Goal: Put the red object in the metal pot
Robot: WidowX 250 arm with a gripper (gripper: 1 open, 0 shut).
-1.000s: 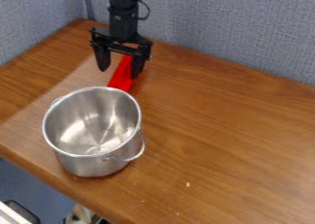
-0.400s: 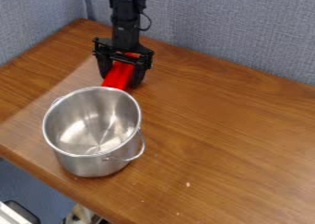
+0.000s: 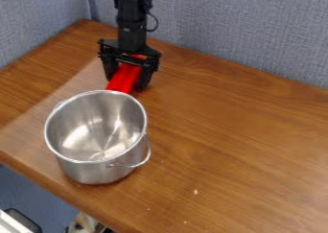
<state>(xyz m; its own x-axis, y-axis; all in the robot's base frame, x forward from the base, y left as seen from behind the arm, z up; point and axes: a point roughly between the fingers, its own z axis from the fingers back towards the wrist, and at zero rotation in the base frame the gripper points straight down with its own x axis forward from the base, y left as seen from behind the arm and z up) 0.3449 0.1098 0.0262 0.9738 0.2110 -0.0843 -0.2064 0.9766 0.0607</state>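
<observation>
The red object [image 3: 123,81] is a bright red bar lying on the wooden table, just behind the rim of the metal pot [image 3: 98,135]. My black gripper [image 3: 128,73] points straight down over the bar, open, with one finger on each side of its far end. Its fingertips stand low at the table. The bar's far end is partly hidden by the fingers. The shiny pot stands upright and empty at the front left, with a small handle at its lower right.
The wooden table [image 3: 231,131] stretches to the right of the pot and the arm. A grey-blue wall [image 3: 244,26] stands close behind the arm. The table's front edge runs just below the pot.
The gripper came down over the red bar, so that its open fingers now straddle the bar's far end. Since the middle frame nothing has moved.
</observation>
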